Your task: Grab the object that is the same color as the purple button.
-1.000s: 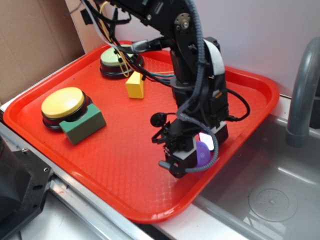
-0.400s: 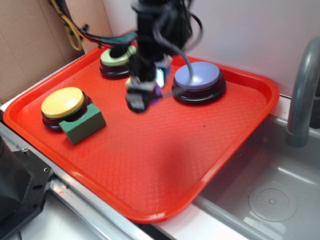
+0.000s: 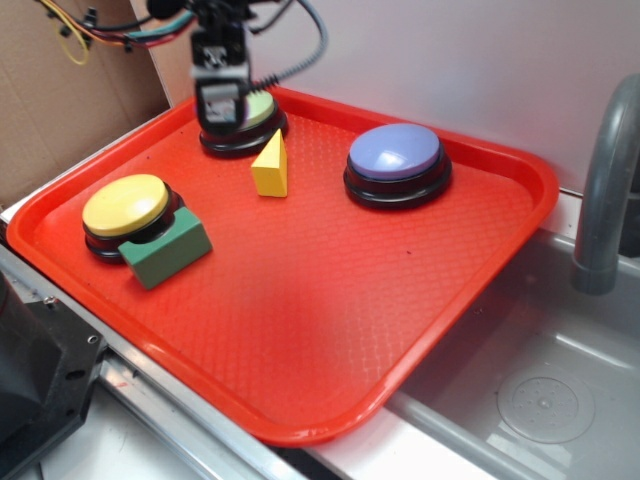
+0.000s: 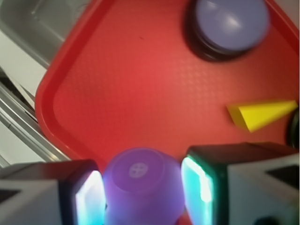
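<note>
The small purple object (image 4: 140, 185), rounded like a knob, sits clamped between my gripper's (image 4: 140, 192) two glowing fingers (image 4: 198, 185) in the wrist view, held high above the tray. In the exterior view the gripper (image 3: 220, 105) hangs blurred over the green-topped button at the tray's back left; the object is not visible there. The purple button (image 3: 395, 152), a lavender dome on a black base, stands at the back right of the tray, and appears at the top of the wrist view as the purple button (image 4: 230, 22).
A red tray (image 3: 300, 330) holds a yellow-topped button (image 3: 125, 205), a green block (image 3: 168, 250), a yellow wedge (image 3: 271, 167) and a green-topped button (image 3: 255, 122). A steel sink (image 3: 540, 400) and grey faucet (image 3: 605, 180) lie right. Cardboard (image 3: 60, 100) stands left.
The arm has risen from the tray's right front, carrying the purple object, and swung back and left over the green-topped button. The purple button, hidden before, is uncovered.
</note>
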Controlling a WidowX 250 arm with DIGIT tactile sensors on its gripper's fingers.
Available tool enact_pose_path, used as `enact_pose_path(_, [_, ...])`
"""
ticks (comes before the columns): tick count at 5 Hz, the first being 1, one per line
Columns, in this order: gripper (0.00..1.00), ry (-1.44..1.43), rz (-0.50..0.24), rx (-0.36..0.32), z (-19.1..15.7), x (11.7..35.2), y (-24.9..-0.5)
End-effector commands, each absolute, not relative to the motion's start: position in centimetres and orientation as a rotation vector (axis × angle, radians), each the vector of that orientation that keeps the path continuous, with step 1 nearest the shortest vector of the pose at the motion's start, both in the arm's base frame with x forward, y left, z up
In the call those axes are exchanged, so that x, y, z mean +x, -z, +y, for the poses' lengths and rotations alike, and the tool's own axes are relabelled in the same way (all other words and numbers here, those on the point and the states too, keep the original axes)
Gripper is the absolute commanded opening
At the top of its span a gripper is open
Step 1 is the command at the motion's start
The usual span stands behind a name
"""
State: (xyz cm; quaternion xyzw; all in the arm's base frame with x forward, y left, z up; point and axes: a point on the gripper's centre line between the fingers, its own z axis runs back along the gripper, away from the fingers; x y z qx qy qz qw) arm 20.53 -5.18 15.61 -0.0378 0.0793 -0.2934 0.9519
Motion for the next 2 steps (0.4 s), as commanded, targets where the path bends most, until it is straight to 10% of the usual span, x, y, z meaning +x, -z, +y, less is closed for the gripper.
enact_pose_path(1, [0.00,0.333,0.061,0.012,-3.27,18.84,-20.67])
enact_pose_path(2, [0.00,0.233,0.081,0.022,-2.60,18.73,-20.95])
